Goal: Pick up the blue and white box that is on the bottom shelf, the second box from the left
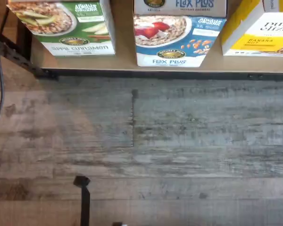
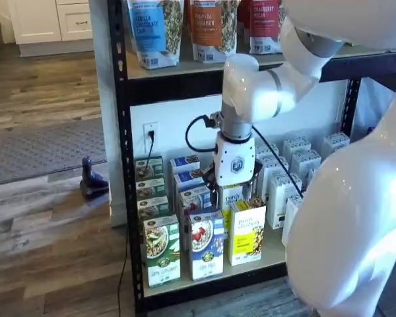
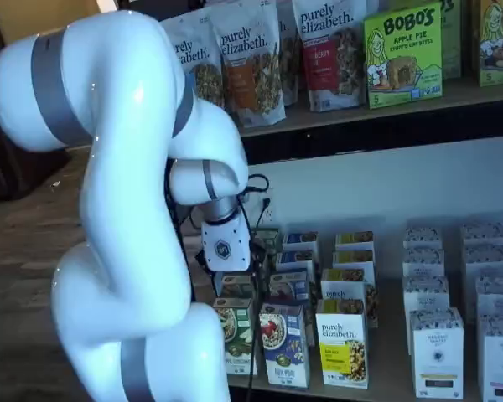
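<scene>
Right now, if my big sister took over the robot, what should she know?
Gripper: its white body hangs above the front row of boxes; the fingers are open. It holds nothing that can be seen.
The blue and white box stands upright at the front of the bottom shelf, between the green-and-white box and the yellow-and-white box. The wrist view shows its front too.
Done: the arm is at the shelf.
Left: lower onto the box, grip it and lift it out.

Blue and white box (image 1: pixel 178 35) upright on bottom shelf (image 1: pixel 125 59), between green box (image 1: pixel 66 26) and yellow box (image 1: pixel 259 30).
</scene>
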